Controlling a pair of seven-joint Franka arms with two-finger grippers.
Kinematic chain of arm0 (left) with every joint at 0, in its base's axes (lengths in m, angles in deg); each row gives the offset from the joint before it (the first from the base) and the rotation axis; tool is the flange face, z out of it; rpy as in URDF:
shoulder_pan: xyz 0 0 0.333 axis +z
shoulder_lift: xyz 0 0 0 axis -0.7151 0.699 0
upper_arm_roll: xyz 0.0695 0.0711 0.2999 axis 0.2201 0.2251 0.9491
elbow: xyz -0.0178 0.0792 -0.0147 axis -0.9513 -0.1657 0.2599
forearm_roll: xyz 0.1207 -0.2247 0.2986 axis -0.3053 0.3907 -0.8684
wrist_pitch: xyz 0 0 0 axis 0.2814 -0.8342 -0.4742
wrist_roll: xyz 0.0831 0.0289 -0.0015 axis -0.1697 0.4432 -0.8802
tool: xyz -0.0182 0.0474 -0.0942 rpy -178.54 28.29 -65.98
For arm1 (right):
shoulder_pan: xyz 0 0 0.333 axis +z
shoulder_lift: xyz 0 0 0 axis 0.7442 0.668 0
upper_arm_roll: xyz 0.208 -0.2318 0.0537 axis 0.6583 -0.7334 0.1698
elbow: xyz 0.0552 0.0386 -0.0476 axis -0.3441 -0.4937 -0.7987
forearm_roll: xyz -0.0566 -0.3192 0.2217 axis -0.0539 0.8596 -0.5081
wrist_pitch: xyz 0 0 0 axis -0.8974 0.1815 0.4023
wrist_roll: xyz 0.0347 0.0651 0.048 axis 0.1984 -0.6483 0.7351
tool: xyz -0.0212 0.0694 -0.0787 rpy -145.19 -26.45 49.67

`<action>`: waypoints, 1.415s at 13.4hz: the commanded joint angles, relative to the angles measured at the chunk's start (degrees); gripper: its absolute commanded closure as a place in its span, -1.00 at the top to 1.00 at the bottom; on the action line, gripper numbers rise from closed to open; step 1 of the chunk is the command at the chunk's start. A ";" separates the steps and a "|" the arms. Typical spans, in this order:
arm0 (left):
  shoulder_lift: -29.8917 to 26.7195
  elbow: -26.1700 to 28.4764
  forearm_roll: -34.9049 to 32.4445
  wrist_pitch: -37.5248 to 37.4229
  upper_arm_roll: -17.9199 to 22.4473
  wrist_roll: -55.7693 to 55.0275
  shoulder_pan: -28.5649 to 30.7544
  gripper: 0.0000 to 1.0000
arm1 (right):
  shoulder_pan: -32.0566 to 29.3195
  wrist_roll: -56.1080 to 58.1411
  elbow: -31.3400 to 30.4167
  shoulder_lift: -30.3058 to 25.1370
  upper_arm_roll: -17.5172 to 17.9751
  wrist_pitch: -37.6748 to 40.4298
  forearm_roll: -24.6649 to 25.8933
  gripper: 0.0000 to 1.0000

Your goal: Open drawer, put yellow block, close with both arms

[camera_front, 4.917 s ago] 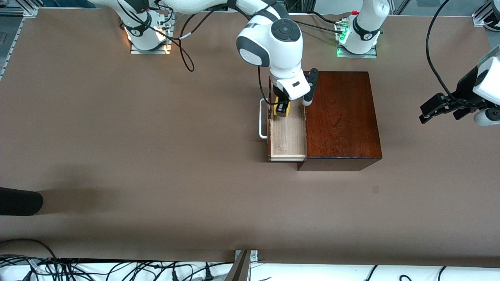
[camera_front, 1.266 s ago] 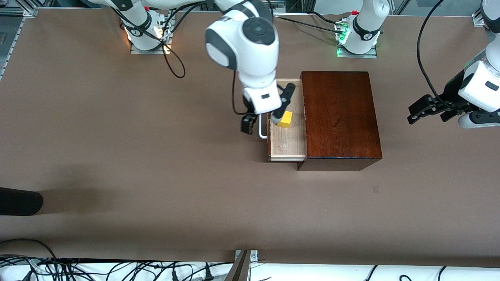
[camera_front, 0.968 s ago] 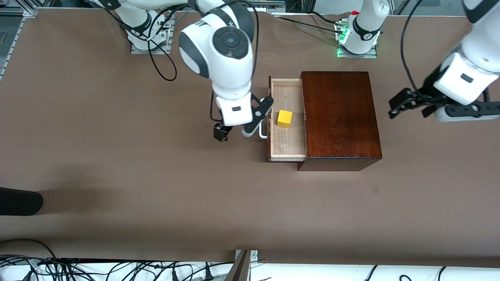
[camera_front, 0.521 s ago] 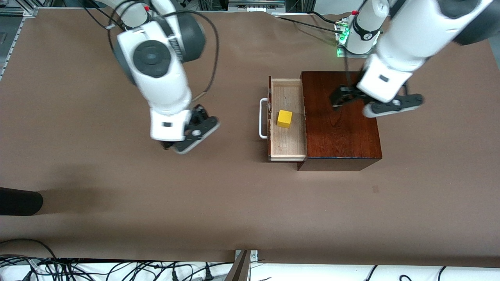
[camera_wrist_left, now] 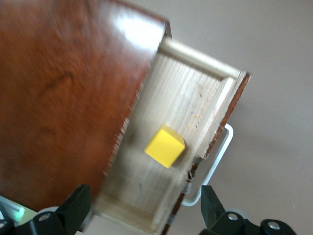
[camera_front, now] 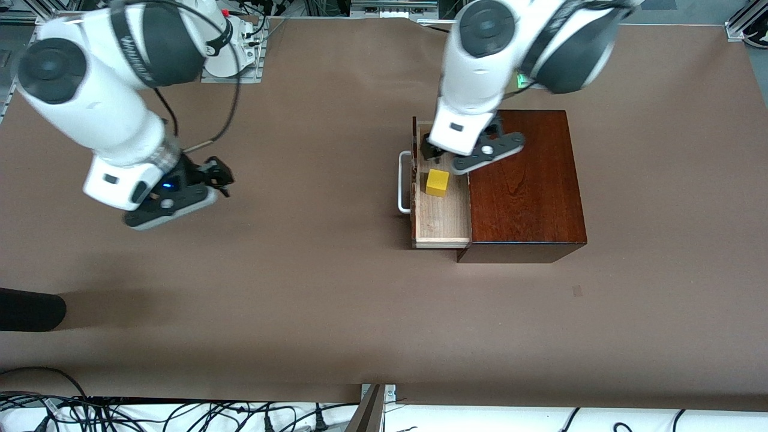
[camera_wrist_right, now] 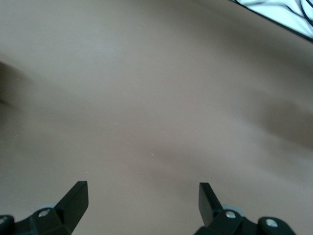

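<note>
Left end effector (camera_front: 467, 157): open, empty, over open drawer (camera_front: 442, 222); yellow block (camera_front: 437, 182) directly below. Right end effector (camera_front: 198, 187): open, empty, over bare bench (camera_front: 300, 288). Advice: push drawer front squarely, both effectors level.

Robotics lab, brown-covered table (camera_front: 336, 288) lying under both arms, bolted base plate (camera_front: 231, 72), aluminium framing (camera_front: 741, 27), cables (camera_front: 180, 414) trailing along the edge

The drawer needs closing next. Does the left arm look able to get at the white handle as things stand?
Probably yes. The left gripper, open and empty, hangs over the open drawer just above the yellow block. The handle sits beside it on the drawer front with nothing covering it.
</note>
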 commanded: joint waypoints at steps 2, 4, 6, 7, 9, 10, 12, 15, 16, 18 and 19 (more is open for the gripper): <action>8.39 -4.04 -1.32 4.22 1.12 -11.92 -4.29 1.00 | -3.92 -5.55 -10.31 -8.66 -2.27 -1.86 -1.95 1.00; 11.90 -4.12 -1.32 8.97 1.11 -16.76 -6.04 1.00 | -5.06 -6.36 -12.70 -11.56 -3.86 -0.73 -2.04 1.00; 14.37 -4.21 -1.85 10.91 1.21 -23.17 -8.06 1.00 | -6.46 -6.80 -12.70 -12.98 -4.83 1.56 -2.04 1.00; 15.34 -4.30 -3.07 11.27 0.86 -26.95 -8.68 1.00 | -6.73 -6.71 -12.62 -13.50 -5.88 1.83 -2.04 1.00; 16.93 -5.00 -4.13 11.88 0.15 -32.41 -9.65 1.00 | -6.73 -6.02 -12.35 -14.21 -7.38 2.01 -1.95 1.00; 17.54 -5.96 -4.13 11.89 0.06 -32.87 -9.83 1.00 | -6.73 -5.92 -12.35 -14.56 -7.38 2.53 -1.95 1.00; 17.46 -6.93 -4.05 11.89 0.06 -33.05 -10.09 1.00 | -6.73 -6.27 -12.09 -14.22 -7.47 3.49 -1.95 1.00; 18.07 -7.20 -3.87 12.06 0.06 -38.21 -10.35 1.00 | -6.38 -7.06 -11.47 -12.81 -7.38 3.85 -1.60 1.00; 18.68 -6.77 -3.87 11.98 0.15 -40.93 -10.35 1.00 | -6.30 -8.20 -11.47 -12.81 -7.29 3.85 -1.42 1.00; 20.35 -7.02 -3.78 11.98 0.15 -46.65 -10.35 1.00 | -6.47 -8.74 -11.47 -12.63 -7.38 3.85 -1.33 1.00; 21.23 -7.11 -3.78 12.06 0.06 -48.50 -10.35 1.00 | -6.47 -8.74 -11.47 -12.63 -7.38 3.94 -1.42 1.00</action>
